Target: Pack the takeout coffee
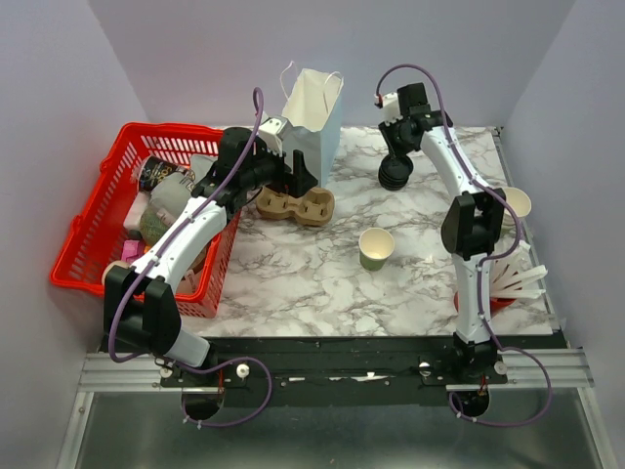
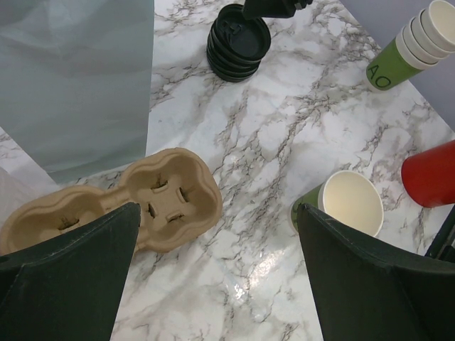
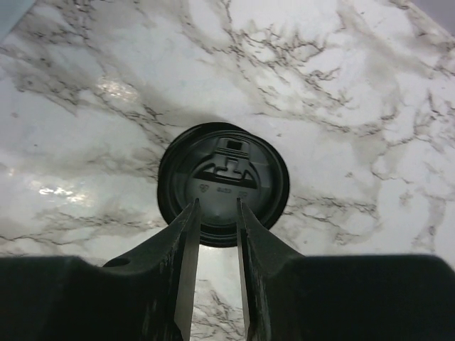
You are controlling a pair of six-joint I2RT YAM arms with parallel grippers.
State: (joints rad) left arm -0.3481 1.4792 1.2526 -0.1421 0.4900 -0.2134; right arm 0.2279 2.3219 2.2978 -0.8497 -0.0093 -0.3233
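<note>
One marble counter (image 1: 293,274) holds your lot. Red basket (image 1: 78,249) sits L of white bag (image 1: 314,117). Pulp carrier (image 1: 296,205) just in front of bag; L gripper (image 2: 218,213) by it, jaws wide. Black lid stack (image 3: 222,183) R of bag; R gripper (image 3: 217,204) atop it, jaws narrow, can't tell if pinching. Olive cup (image 1: 377,247) stands open-topped front-R of bag, well apart.

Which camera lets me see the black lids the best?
The right wrist view. The black lids fill its middle from above, raised pattern clear, though the right fingers cover the near edge. The left wrist view shows the stack sideways at its top edge; the top view shows it small beneath the right arm.
</note>
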